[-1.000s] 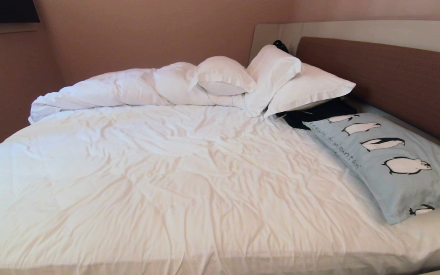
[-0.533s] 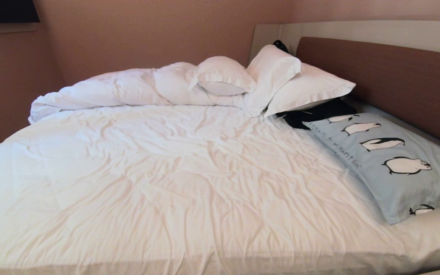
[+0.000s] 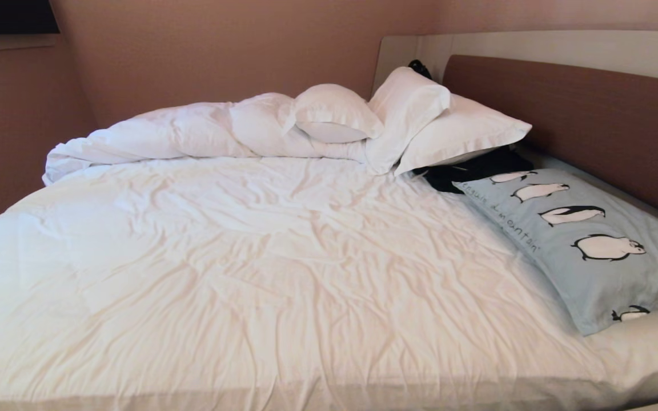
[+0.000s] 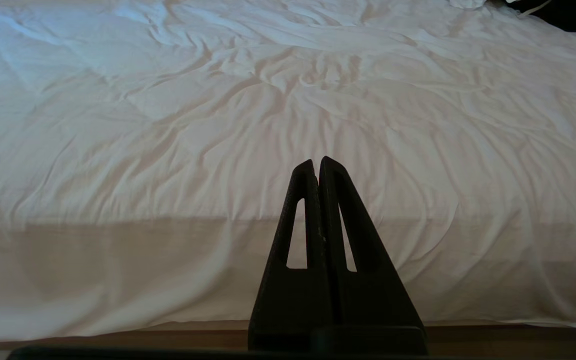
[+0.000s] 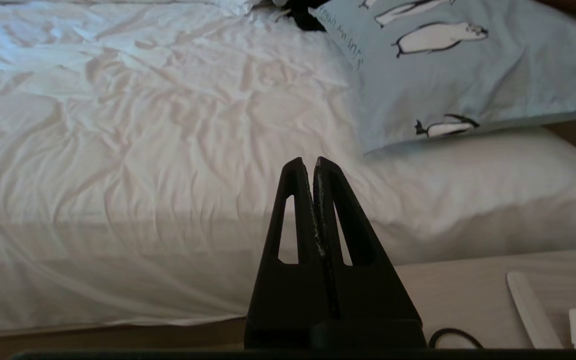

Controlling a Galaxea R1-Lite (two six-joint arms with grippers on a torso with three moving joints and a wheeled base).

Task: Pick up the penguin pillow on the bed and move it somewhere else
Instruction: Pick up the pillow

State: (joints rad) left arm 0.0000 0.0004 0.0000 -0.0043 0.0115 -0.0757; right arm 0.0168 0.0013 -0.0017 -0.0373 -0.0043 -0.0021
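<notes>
Both end effectors, left (image 4: 318, 165) and right (image 5: 308, 165), pressed together, hang off the bed (image 3: 249, 274) edge; penguin pillow (image 3: 586, 240) hugs its right edge.

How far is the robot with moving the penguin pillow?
Nothing is done yet. The penguin pillow lies by the headboard on the bed, untouched. The right hand points toward the bed short of its edge, shut and empty; the left hand likewise. Reaching, gripping, lifting and moving remain.
</notes>
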